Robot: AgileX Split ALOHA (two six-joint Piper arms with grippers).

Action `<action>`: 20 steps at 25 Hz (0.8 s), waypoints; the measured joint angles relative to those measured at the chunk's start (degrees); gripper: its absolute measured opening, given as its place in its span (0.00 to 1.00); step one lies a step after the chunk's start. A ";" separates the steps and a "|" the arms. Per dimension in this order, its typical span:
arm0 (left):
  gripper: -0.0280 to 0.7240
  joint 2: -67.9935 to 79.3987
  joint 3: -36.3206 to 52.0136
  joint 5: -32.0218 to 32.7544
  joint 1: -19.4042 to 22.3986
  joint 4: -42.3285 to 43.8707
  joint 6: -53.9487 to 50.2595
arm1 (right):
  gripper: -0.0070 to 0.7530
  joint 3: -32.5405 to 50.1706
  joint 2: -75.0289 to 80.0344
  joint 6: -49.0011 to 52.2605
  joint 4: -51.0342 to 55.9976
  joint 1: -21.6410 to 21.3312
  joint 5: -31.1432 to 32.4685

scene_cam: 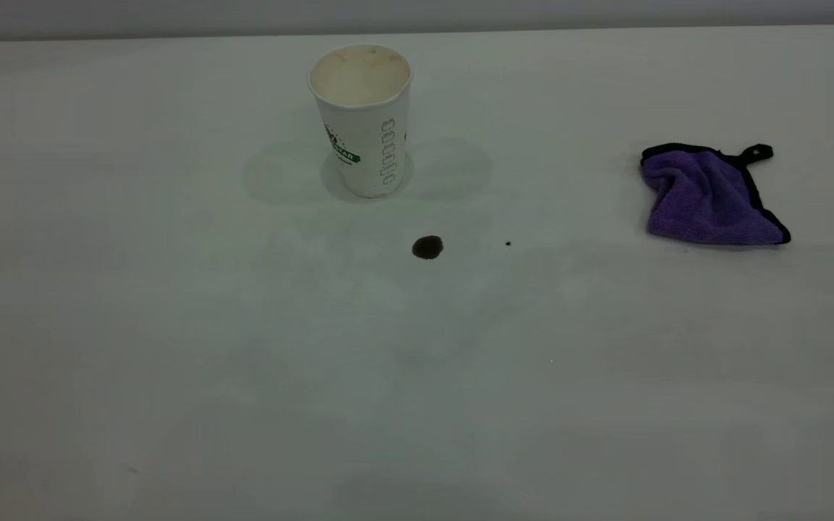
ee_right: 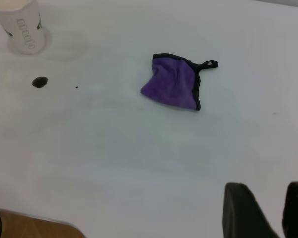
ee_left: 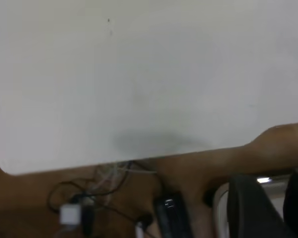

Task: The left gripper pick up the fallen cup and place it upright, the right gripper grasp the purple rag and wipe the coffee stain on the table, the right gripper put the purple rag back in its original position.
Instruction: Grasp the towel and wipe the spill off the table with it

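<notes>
Well ahead of the right pincer (ee_right: 268, 210), whose fingers stand apart over bare desk (scene_cam: 243, 376), the purple rag (scene_cam: 710, 197) lies crumpled. Farther off sits the coffee stain (scene_cam: 428, 247), a tiny speck (scene_cam: 508, 244) near it, and beyond stands the cup (scene_cam: 363, 119), upright. The left pincer (ee_left: 268, 208), fingers apart, hangs past the desk's edge above cables (ee_left: 89, 198).

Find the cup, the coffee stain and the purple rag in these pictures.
cup (scene_cam: 368, 137), exterior view, on its dimpled side wall.
coffee stain (scene_cam: 428, 247), exterior view, on the blot's middle.
purple rag (scene_cam: 706, 199), exterior view, on its fluffy middle.
</notes>
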 joint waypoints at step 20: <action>0.35 -31.14 13.55 -2.68 13.13 -0.56 -3.60 | 0.32 0.00 0.00 0.00 0.00 0.00 0.00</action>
